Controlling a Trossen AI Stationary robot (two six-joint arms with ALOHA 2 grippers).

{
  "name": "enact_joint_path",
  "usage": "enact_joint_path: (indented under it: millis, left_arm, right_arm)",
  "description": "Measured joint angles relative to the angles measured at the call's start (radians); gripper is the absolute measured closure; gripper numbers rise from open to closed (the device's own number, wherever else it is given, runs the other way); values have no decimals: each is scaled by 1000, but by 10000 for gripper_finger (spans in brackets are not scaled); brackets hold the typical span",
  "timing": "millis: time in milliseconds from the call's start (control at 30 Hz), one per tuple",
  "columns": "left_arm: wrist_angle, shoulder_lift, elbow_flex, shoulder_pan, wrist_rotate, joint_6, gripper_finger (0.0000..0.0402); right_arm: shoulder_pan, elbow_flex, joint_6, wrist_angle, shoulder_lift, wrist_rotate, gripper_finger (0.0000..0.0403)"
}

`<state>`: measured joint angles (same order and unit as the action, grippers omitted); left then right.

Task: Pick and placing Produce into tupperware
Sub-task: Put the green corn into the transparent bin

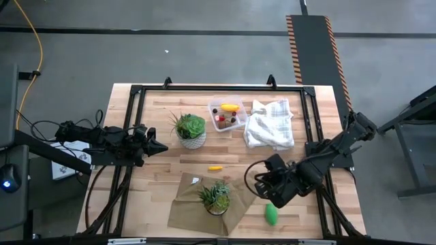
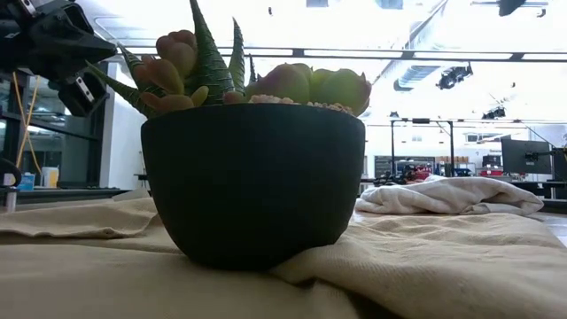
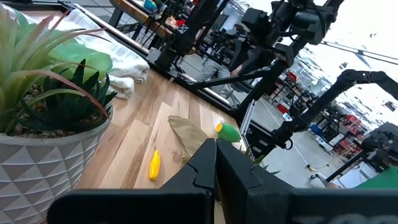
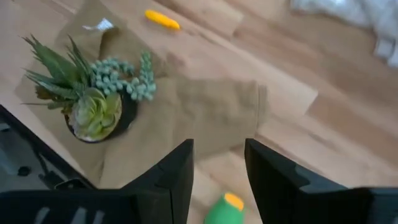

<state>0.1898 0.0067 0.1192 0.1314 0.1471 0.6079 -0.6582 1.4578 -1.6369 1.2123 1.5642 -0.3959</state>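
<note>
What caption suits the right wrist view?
Open right gripper above a green toy vegetable, beside a tan cloth holding a potted succulent.

left end effector [image 1: 162, 146] shut, right end effector [image 1: 262, 189] parted.
</note>
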Motion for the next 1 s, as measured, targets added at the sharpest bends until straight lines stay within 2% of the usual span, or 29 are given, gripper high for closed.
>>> enact_joint_path:
  millis: [267, 467, 833, 1000]
  left_arm:
    - [0, 0, 0, 0, 0, 0, 401]
    - [0, 0, 0, 0, 0, 0, 401]
    - [0, 0, 0, 0, 0, 0, 401]
    - [0, 0, 0, 0, 0, 0, 401]
  right_arm:
    - [4, 0, -128, 13, 11, 137, 268]
    - [44, 0, -165, 22, 73, 298, 268]
    - [36, 0, -298, 21, 118, 292, 267]
    - [-5, 0, -365, 18, 135, 292, 240]
